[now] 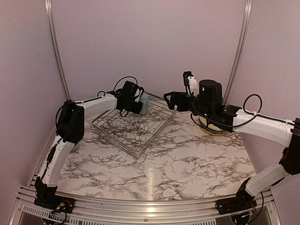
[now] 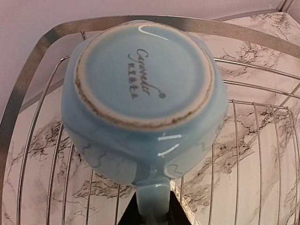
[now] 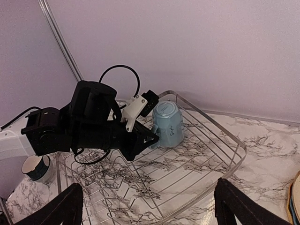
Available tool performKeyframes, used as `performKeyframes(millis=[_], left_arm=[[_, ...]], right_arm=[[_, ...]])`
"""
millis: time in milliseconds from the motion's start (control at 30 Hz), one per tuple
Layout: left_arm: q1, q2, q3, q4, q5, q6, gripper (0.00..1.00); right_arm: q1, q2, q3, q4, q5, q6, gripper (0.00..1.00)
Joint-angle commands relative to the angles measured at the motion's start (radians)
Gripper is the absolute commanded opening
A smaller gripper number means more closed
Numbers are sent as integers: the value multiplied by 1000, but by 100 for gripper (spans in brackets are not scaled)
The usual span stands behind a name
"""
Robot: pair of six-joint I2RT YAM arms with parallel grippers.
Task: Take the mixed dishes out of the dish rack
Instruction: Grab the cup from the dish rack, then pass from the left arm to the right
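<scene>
My left pincer [image 2: 152,213] pinches the handle of the upturned pale blue ceramic mug [image 2: 140,93], the square silver wire rack [image 2: 28,84] beneath, its rim just ahead. Only the right wrist view shows a teal-and-white bowl [image 3: 36,166] behind it, outside the rack.

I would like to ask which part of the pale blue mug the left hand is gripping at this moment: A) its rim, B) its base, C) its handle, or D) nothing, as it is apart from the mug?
C: in the left wrist view the left hand is closed on the handle of the pale blue mug, which sits upside down in the dish rack.
</scene>
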Motion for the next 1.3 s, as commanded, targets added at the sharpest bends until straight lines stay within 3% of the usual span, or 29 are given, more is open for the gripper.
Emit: performKeyframes(millis=[0,367,600,833,1067,1267], left_arm=[[2,-138,-22,10,-9,-81,0],[2,-284,-106,48,42,-191,0],[3,-467,-251,148,181,-321,0],[2,-682,-614,620,449,-725,0],[-12,-748,-922,1200,542,-1176,0],[-39,-774,-1050,1416,533,-1292,0]], right_arm=[[2,-4,5,19,2,6,94],[2,-4,-7,29,-19,14,94],[-3,-13,-14,36,-37,29,94],[-14,-7,-43,156,-177,94,95],[-16,33,-75,394,-366,252,95],[-28,92,-113,538,-435,413,94]])
